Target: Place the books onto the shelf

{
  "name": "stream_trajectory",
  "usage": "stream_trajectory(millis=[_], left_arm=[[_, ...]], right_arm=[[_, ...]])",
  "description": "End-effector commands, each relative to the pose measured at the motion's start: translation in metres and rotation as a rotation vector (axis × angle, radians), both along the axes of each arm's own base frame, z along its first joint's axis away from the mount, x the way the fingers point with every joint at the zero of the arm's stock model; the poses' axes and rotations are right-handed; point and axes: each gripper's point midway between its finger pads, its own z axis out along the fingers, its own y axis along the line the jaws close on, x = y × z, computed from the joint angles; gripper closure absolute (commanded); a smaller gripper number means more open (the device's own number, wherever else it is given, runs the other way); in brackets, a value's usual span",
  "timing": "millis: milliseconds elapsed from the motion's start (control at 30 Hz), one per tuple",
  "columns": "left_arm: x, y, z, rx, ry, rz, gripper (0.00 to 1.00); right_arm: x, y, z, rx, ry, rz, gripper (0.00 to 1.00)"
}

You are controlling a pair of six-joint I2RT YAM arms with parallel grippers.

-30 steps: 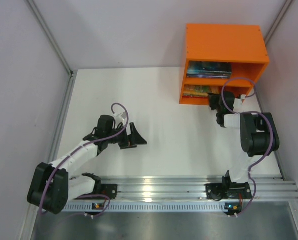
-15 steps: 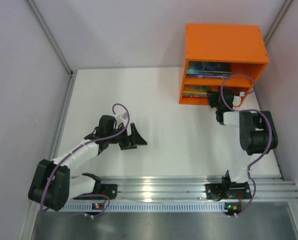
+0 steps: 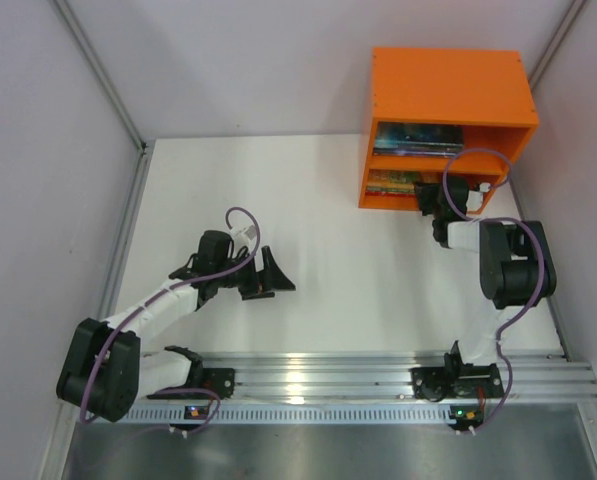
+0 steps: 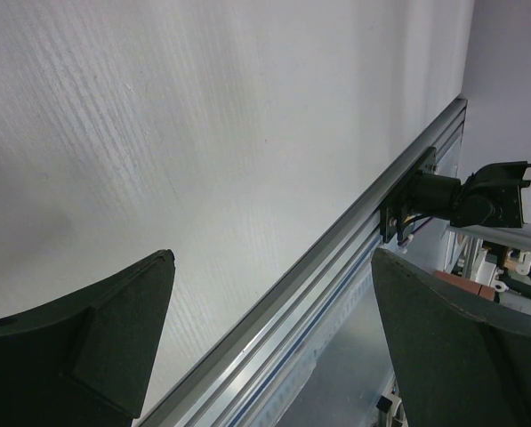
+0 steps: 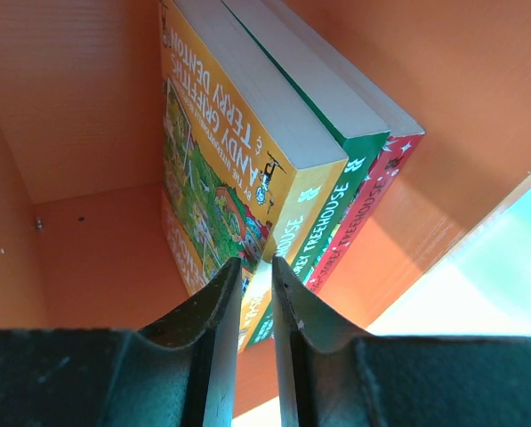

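Orange walls of the shelf close around the right gripper. Its fingers are pressed almost together with nothing pinched between them, and their tips are at the spine corner of the orange-green book. That book is stacked with a green book and a red book in the lower compartment, and the upper compartment holds more books. The left gripper hangs over the white table, spread wide and empty, well apart from the shelf.
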Motion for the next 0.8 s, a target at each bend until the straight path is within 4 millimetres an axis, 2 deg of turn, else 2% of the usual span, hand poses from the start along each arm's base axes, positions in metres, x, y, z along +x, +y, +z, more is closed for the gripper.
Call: stream_trajectory(millis=[0,767], left_arm=[[0.0115,-0.0045,0.0151,-0.016,-0.072,-0.010,0.04],[0.0119,-0.0048,0.0158,-0.015,-0.076,-0.012,0.04]], right_arm=[[0.0150,-0.0025,0.0156,-0.010,-0.046,0.007,0.80],[0.0214,-0.0002,0.0181,-0.020,-0.048,0.020,0.81]])
